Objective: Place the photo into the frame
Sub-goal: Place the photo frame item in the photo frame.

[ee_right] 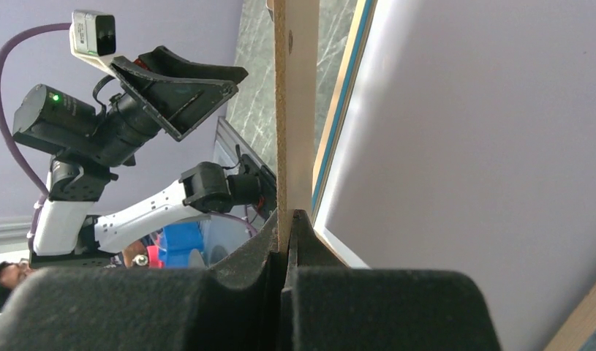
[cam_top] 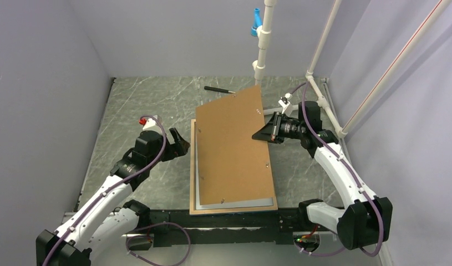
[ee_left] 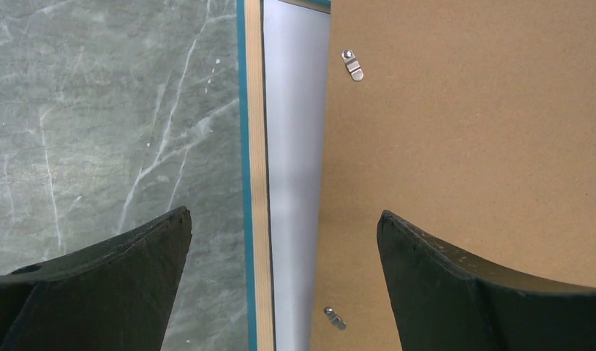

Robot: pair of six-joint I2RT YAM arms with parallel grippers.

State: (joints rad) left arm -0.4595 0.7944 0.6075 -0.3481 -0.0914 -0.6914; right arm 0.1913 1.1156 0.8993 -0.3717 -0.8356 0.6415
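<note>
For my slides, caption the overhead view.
Right pincer holds the brown backing board tilted above the frame; left pincer open beside it.

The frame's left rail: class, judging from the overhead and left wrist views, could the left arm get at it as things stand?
Probably yes. The left gripper hovers open by the left rail of the frame, which lies bare; the backing board, pinched by the right gripper, covers only parts further right.

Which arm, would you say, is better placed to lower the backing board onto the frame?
Right: the right gripper is clamped on the backing board's raised edge; the left gripper hangs open by the frame.
</note>
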